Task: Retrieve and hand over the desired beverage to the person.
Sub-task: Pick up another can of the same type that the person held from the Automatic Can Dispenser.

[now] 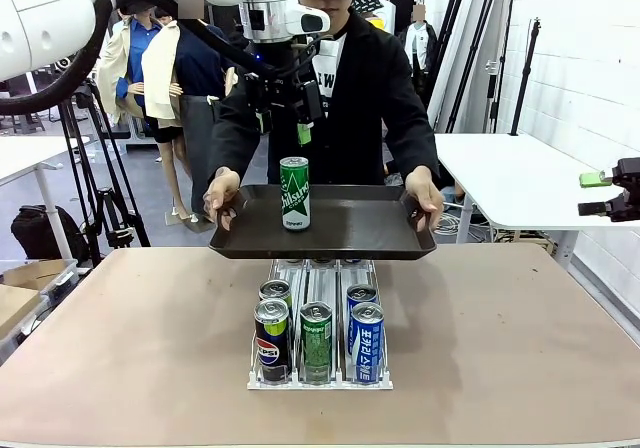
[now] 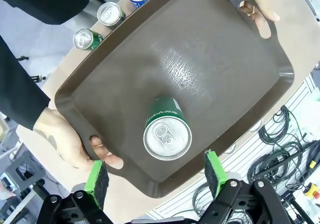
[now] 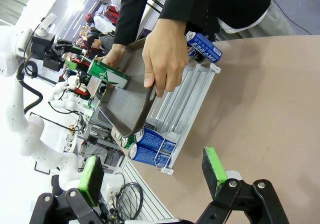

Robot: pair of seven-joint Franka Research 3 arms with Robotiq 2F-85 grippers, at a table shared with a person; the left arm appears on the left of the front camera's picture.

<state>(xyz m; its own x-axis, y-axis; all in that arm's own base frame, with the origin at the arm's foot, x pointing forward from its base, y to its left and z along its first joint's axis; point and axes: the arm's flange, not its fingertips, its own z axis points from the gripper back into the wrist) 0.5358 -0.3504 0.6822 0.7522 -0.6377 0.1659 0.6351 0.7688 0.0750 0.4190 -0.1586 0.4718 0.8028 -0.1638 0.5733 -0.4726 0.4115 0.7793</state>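
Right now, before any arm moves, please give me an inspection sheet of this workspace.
surface: brown table carrying a can rack with several cans.
job's things: green can upright on the dark tray, held by the person's hands above the rack.
clutter: cardboard box beside the table.
grippers: left gripper open above the green can, apart from it; right gripper open, holding nothing.
cables: loose cables on the floor.
surroundings: white side table, tripod, black bag.

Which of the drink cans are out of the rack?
The green aluminium can standing upright on the dark brown plastic tray the person holds, and the three cans on the table behind the rack; the rest sit in the clear rack.
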